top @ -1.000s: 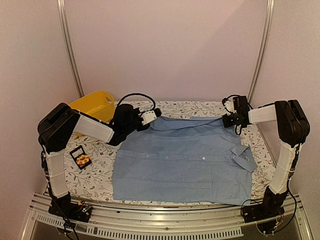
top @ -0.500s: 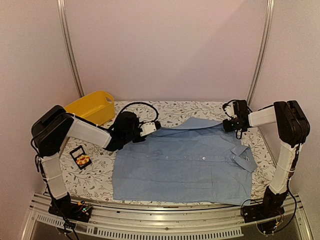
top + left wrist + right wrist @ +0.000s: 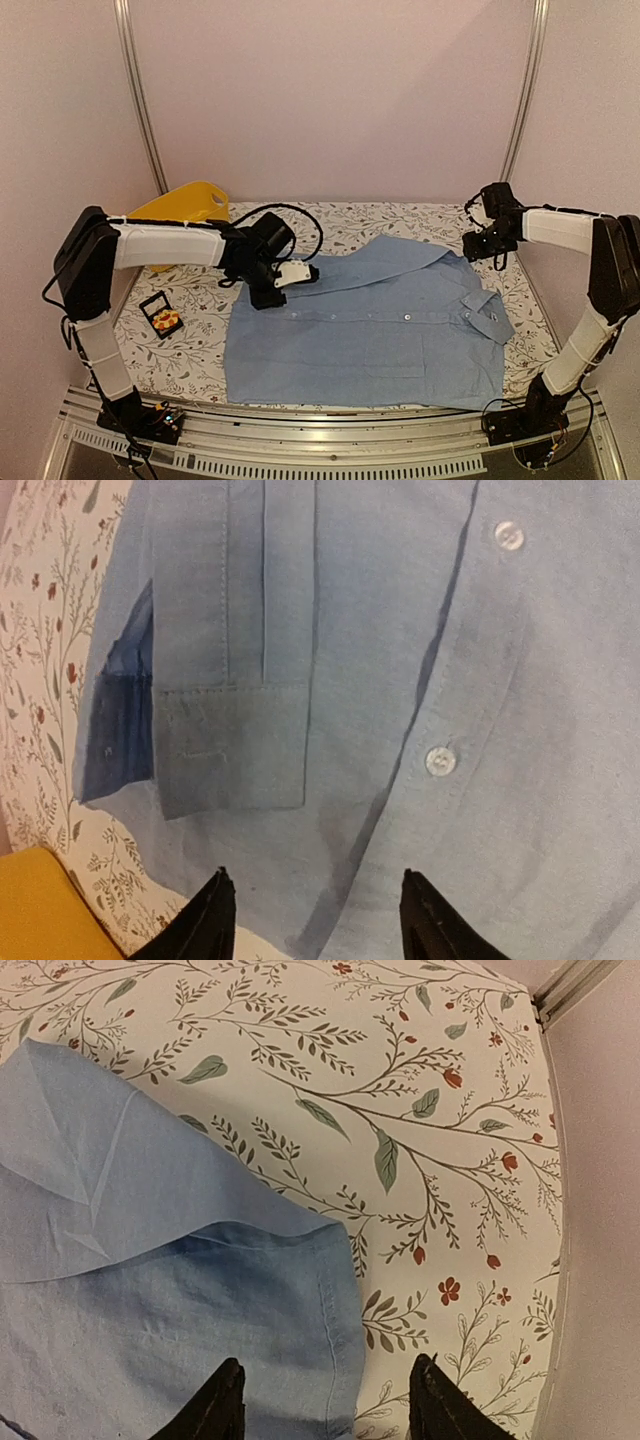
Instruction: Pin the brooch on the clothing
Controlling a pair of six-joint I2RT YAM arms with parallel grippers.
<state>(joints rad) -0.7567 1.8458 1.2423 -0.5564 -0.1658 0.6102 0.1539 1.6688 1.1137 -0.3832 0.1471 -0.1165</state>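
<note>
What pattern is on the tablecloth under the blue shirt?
Cream tablecloth printed with green leafy vines and small red flowers; it shows clearest in the right wrist view.

The shirt [image 3: 370, 330] lies spread across the middle of the table [image 3: 400, 215], reaching almost to the near edge, with its collar toward the right edge and its hem toward the left. The brooch [image 3: 167, 321] sits in a small box [image 3: 152, 304] near the left edge, apart from the shirt. Behind the box, a basin [image 3: 190, 200] stands in the far left corner. The left gripper [image 3: 306, 271] hangs over the shirt's far left part, by the sleeve. The right gripper [image 3: 495, 255] hangs over the shirt's far edge, near the table's far right corner.
</note>
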